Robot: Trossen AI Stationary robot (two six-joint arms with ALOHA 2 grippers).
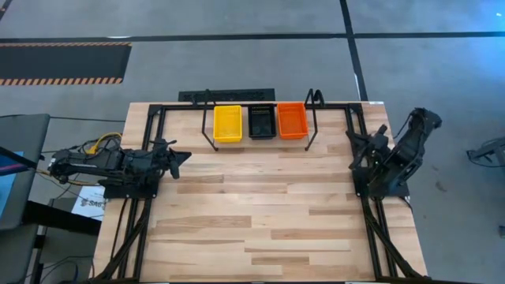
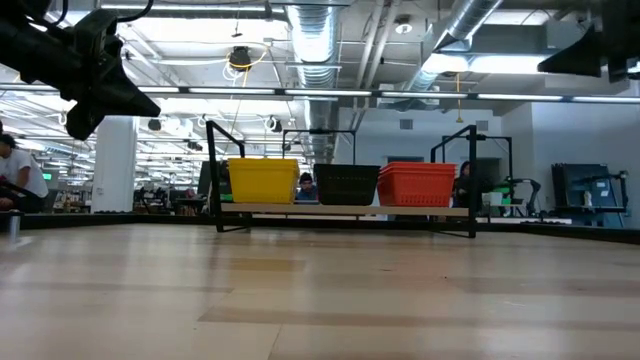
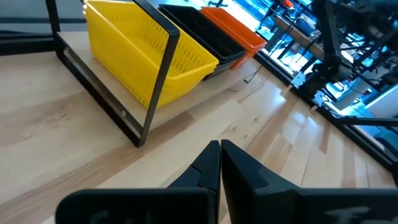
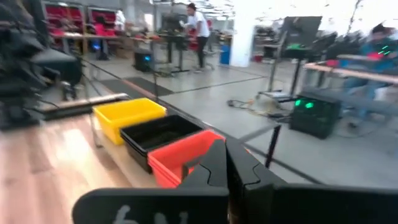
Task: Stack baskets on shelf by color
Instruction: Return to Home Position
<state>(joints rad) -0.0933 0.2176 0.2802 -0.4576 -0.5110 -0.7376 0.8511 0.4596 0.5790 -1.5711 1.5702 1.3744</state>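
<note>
On the shelf (image 1: 256,140) at the table's far edge stand three piles of baskets side by side: yellow (image 1: 227,124) on the left, black (image 1: 262,121) in the middle, red-orange (image 1: 291,120) on the right. In the low view the yellow pile (image 2: 263,181), black pile (image 2: 346,184) and red-orange pile (image 2: 416,185) rest on the light board. My left gripper (image 1: 183,157) is shut and empty at the table's left edge, pointing right. My right gripper (image 4: 224,163) is shut and empty at the table's right edge, raised near its base.
Black wire hoops (image 1: 207,118) (image 1: 312,117) stand at the shelf's two ends. Black frame rails (image 1: 150,126) run along the table's left and right sides. The wide wooden tabletop (image 1: 260,221) lies bare in front of the shelf. People show in the room behind.
</note>
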